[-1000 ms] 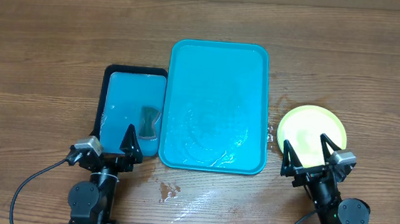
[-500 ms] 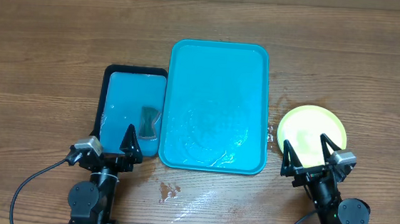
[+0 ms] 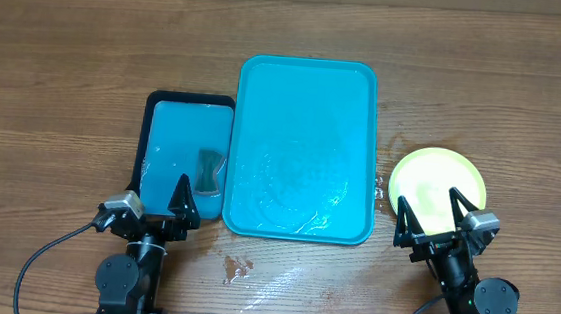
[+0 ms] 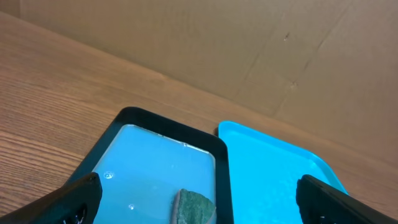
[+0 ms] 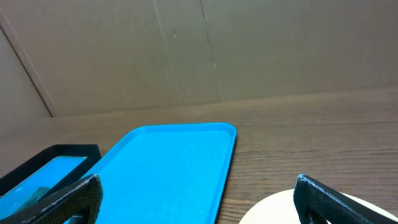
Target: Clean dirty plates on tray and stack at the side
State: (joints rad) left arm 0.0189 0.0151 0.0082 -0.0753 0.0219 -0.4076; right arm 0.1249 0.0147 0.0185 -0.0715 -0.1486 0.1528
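The plates lie on the bench to the right of the tray, apart from it and just ahead of the right arm. From overhead they read as a single round yellow-green disc with a paler centre. How many are stacked there cannot be told, and no dark smears show on the top face. In the right wrist view only a pale curved edge of the top plate shows at the bottom.

The tray is a large light-teal rectangle with rounded corners and a raised rim. Its floor carries nothing but a wet sheen with bright glints near the lower right. Just to its left sits a smaller dark-rimmed blue tray with a greenish-grey sponge in its near right part. A small puddle lies on the wood below the gap between the two trays.

The left tool is spread wide with nothing between its fingers, above the near end of the small tray. The right tool is likewise spread wide and holds nothing, hanging over the near edge of the plates.

Compared with a second ago, nothing differs: plates, trays, sponge, puddle and both arms keep the same places.
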